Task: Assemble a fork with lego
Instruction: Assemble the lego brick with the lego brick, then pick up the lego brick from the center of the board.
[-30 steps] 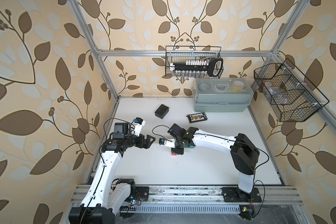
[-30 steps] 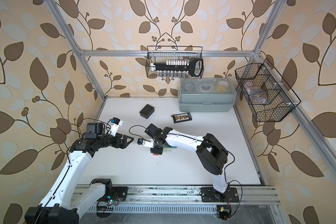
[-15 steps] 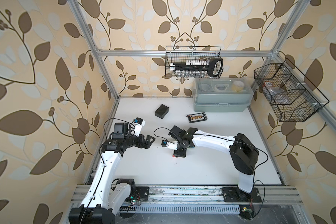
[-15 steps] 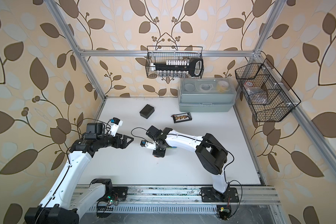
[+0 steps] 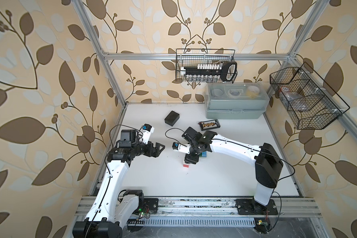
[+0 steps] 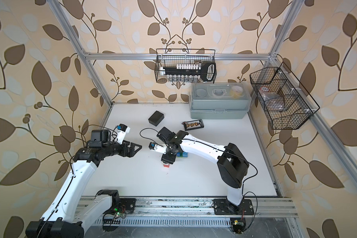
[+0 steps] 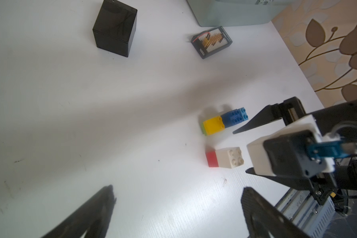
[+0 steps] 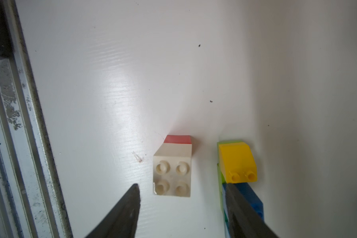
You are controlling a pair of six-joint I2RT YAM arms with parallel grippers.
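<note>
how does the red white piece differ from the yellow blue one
The red-white piece is two bricks; the yellow-blue piece has more, some green. The red-white piece lines up between the right gripper's open fingers; the yellow-blue piece sits outside them. Both stand upright, apart.

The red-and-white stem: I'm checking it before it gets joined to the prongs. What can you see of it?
The stem is two chunky, glossy plastic square bricks pressed together, red below white, the white end showing four round studs. It stands upright on the white table, beside the yellow, blue and green prong piece but apart from it. The open right claw straddles its studded end; neither finger seems to touch it.
</note>
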